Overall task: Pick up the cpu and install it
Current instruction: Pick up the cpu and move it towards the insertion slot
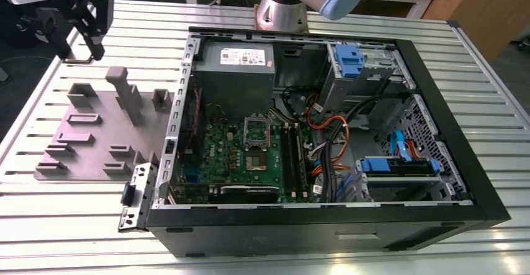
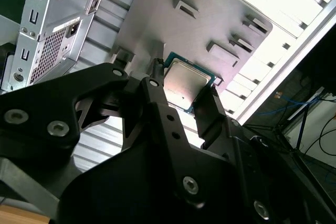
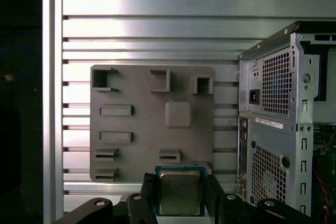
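Cpu [image 3: 179, 195]: gripped in the claw [image 3: 181, 186], metal top showing, raised above the grey plate [image 3: 147, 124].
Claw: pinched onto the cpu's two opposite edges.
Computer case [image 3: 278, 129]: beside the grey plate, on the slatted surface [image 3: 157, 24].

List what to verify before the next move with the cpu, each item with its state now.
1. Cpu clamped between the fingers of the tool: ok, in both wrist views.
2. Cpu clear of the grey plate: ok; the tool hangs above the plate in the exterior view.
3. Cpu seated flat in the grip: cannot tell.
4. Case side open over the motherboard: ok.
5. Socket frame open and empty: ok.
6. Cables off the socket frame: ok; they lie to the exterior view's right of it.
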`<action>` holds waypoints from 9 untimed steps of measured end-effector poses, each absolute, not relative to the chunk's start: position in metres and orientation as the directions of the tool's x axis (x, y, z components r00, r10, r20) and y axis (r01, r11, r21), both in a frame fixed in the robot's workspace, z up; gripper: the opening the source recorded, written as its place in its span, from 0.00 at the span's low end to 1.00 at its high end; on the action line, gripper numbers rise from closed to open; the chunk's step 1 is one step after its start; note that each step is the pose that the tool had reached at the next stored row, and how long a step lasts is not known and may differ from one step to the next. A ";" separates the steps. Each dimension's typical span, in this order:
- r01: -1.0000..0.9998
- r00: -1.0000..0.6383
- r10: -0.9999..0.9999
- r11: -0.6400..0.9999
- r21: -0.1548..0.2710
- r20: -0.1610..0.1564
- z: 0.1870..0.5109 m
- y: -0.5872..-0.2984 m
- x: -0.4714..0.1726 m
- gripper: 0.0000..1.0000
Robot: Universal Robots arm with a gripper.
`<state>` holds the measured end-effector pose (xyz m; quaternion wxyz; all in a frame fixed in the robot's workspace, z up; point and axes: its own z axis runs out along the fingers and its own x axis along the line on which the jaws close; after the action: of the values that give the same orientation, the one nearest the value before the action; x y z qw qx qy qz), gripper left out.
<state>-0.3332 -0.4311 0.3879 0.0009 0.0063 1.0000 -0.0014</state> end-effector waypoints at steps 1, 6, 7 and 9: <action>0.012 -1.000 0.012 1.000 -0.003 -0.002 0.388 -0.431 -0.333 0.47; 0.013 -1.000 0.012 1.000 -0.003 -0.002 0.388 -0.431 -0.330 0.47; 0.012 -1.000 0.012 1.000 -0.003 -0.002 0.388 -0.431 -0.330 0.47; 0.013 -1.000 0.012 1.000 -0.003 -0.002 0.388 -0.433 -0.329 0.47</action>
<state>-0.3287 -0.4329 0.3877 0.0009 0.0063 1.0000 -0.0014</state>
